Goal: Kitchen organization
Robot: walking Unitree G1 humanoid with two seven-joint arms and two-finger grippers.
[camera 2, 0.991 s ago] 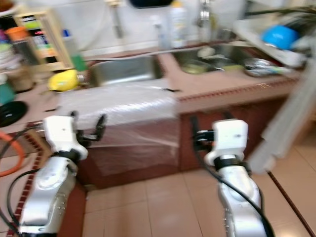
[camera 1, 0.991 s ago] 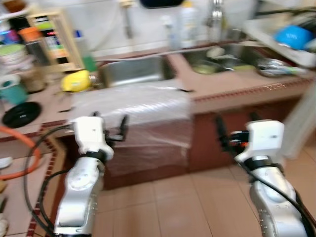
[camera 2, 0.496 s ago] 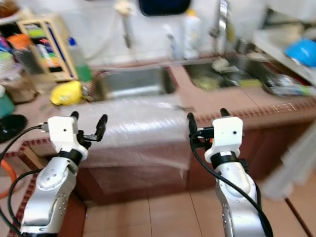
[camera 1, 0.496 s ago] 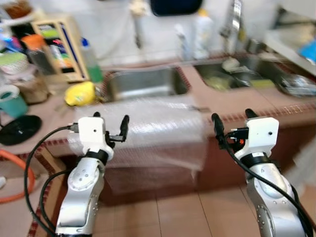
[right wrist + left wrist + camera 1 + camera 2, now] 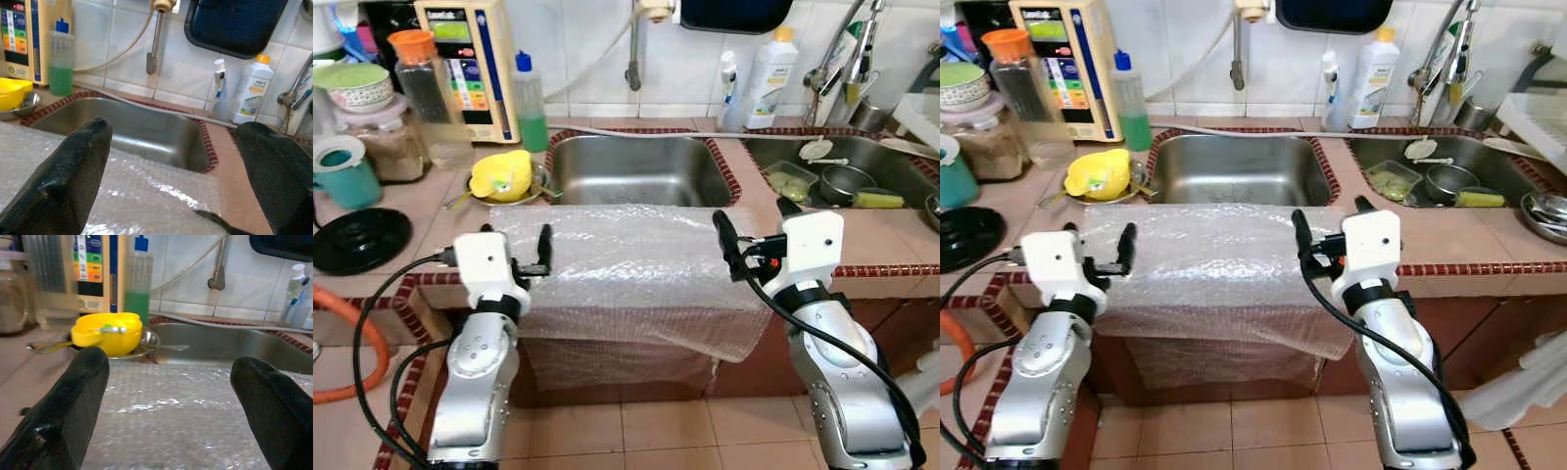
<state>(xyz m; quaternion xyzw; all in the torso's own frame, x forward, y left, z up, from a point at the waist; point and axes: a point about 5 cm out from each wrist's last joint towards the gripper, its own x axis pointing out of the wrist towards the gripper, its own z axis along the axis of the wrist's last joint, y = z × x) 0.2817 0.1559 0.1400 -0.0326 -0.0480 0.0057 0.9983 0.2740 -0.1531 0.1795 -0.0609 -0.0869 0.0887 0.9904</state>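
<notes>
Both claws spread over bubble wrap (image 5: 626,264).

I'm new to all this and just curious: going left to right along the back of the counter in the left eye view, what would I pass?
Teal cup → orange-lidded jar → green soap bottle → left sink basin → white detergent bottle → faucet.

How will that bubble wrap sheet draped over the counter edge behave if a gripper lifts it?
The bubble wrap already sags limply over the counter edge, so it will likely flop and fold. It looks thin and clear, probably very light. Its glossy surface may slip between the left gripper's open fingers.
</notes>
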